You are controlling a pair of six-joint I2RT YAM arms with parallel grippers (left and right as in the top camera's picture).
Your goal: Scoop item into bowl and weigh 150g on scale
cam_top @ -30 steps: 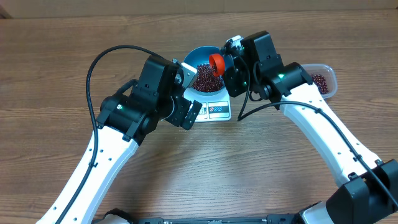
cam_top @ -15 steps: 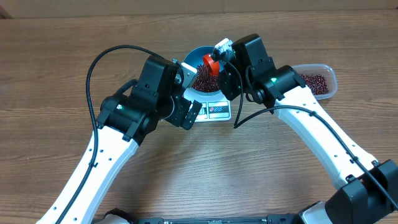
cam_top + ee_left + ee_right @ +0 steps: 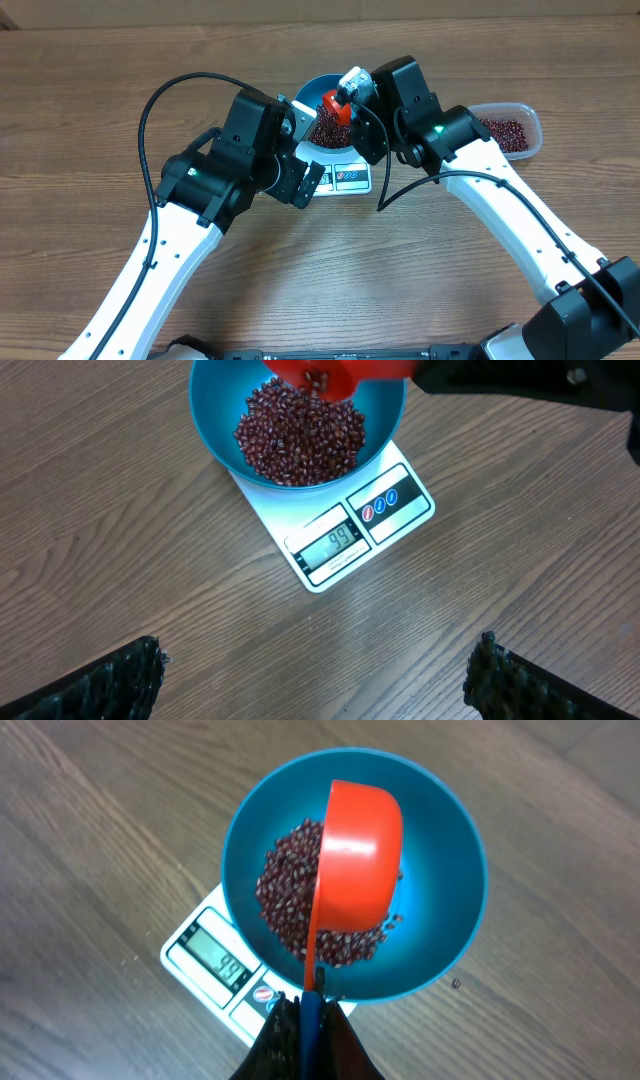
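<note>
The blue bowl (image 3: 215, 420) stands on the white scale (image 3: 405, 508), whose display (image 3: 333, 540) reads 99. A heap of red-brown beans (image 3: 300, 432) fills the bowl's bottom. My right gripper (image 3: 305, 1010) is shut on the blue handle of an orange-red scoop (image 3: 355, 860), which hangs tipped on its side over the bowl (image 3: 445, 870) and the beans (image 3: 288, 895). A few beans still show in the scoop (image 3: 335, 372). My left gripper (image 3: 318, 665) is open above bare wood in front of the scale, with nothing between its fingers.
A clear plastic tub (image 3: 528, 118) holding more beans (image 3: 508, 133) stands on the table to the right, behind my right arm. One stray bean (image 3: 457, 983) lies on the wood beside the bowl. Both arms crowd close around the scale (image 3: 348, 178).
My right gripper has turned the scoop in place over the bowl and tipped it further. The left arm has not moved.
</note>
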